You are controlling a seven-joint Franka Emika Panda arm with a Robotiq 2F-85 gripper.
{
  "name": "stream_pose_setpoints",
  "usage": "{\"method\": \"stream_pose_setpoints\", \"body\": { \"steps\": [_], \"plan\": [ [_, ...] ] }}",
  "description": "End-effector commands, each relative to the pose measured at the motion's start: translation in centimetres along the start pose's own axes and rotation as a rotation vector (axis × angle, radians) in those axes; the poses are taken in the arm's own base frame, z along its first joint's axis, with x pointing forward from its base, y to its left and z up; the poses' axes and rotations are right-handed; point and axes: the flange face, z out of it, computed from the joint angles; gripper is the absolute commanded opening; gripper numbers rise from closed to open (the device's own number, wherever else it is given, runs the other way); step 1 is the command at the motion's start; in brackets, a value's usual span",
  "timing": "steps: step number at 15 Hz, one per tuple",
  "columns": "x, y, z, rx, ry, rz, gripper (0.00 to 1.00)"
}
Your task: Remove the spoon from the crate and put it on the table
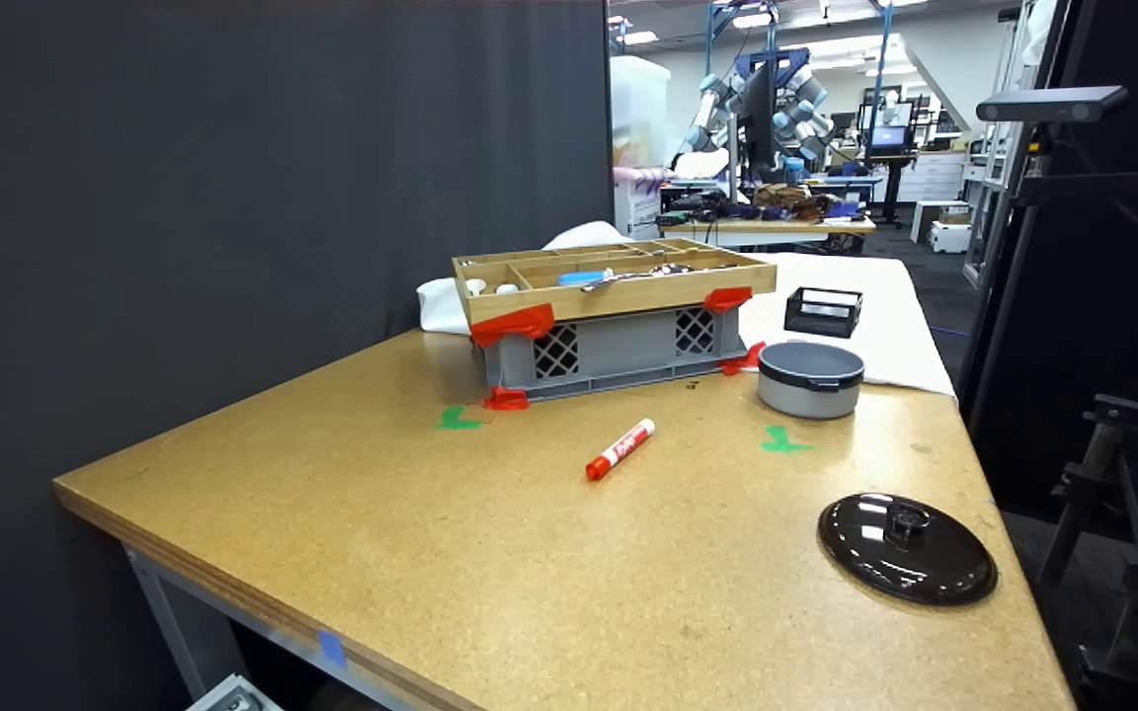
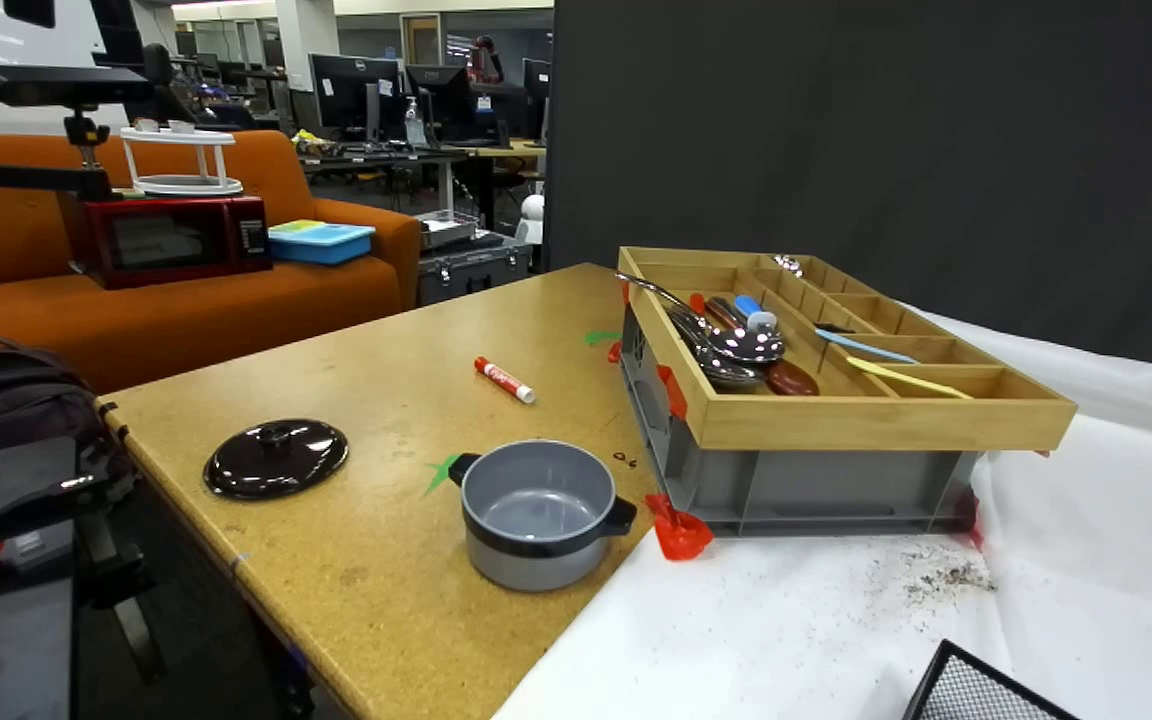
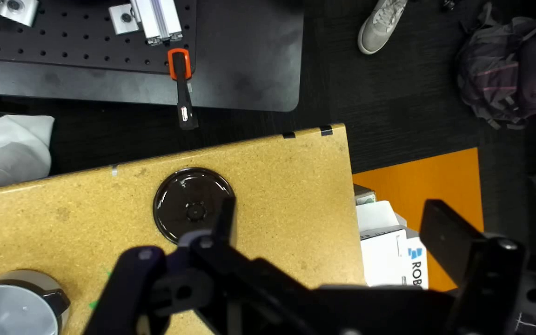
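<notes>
In an exterior view we look over the light tan table (image 1: pixel 332 494), a black curtain (image 1: pixel 263 178) along its left side and a workbench (image 1: pixel 727 226) in the room behind. A darker edge runs from the left corner toward us. The red-and-white marker (image 1: pixel 620 450) lies mid-table, a broad stretch of wood reaching from it to that edge. The black lid (image 1: pixel 910 563) sits near the right edge; the grey pot (image 1: pixel 811 397) stands just beside the crate (image 1: pixel 623 351).

In an exterior view an orange sofa (image 2: pixel 336 290) carries a red microwave (image 2: pixel 176 240) beyond the table, and a white sheet (image 2: pixel 786 620) meets the crate's near end. We find the silver spoon (image 2: pixel 751 345) among metal utensils (image 2: pixel 726 375) in the wooden tray (image 2: pixel 866 425) atop the crate, its thin handle over the rim facing the marker. A shiny piece (image 2: pixel 788 264) in a far compartment is too small to name.

In the wrist view we look down past the gripper (image 3: pixel 330 204), its fingers (image 3: pixel 452 242) wide apart. Their tips show before the lid's rim and, past the table's side edge, before an orange surface (image 3: pixel 417 181) beside a white box (image 3: pixel 384 260). Ahead lies the table's corner, black tape (image 3: pixel 325 130) by it, dark floor (image 3: pixel 333 97) beyond.
</notes>
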Motion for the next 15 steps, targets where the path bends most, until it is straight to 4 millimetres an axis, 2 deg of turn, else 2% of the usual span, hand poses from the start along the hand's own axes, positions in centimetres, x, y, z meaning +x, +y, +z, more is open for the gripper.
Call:
{"method": "stream_pose_setpoints", "body": {
  "steps": [1,4,5,8,11,13,15],
  "plan": [
    [0.3,0.0,-0.1,0.016,0.003,0.018,1.00],
    [1.1,-0.3,-0.3,0.099,0.092,0.176,1.00],
    [3.2,0.0,-0.9,0.130,0.116,0.220,1.00],
    [6.0,-0.1,-1.7,0.187,0.241,0.357,1.00],
    [9.3,-1.4,-2.5,0.189,0.396,0.473,1.00],
    [11.4,-1.9,-3.5,0.179,0.488,0.553,1.00],
    [13.0,-1.4,-4.9,0.152,0.576,0.634,1.00]
  ]
}}
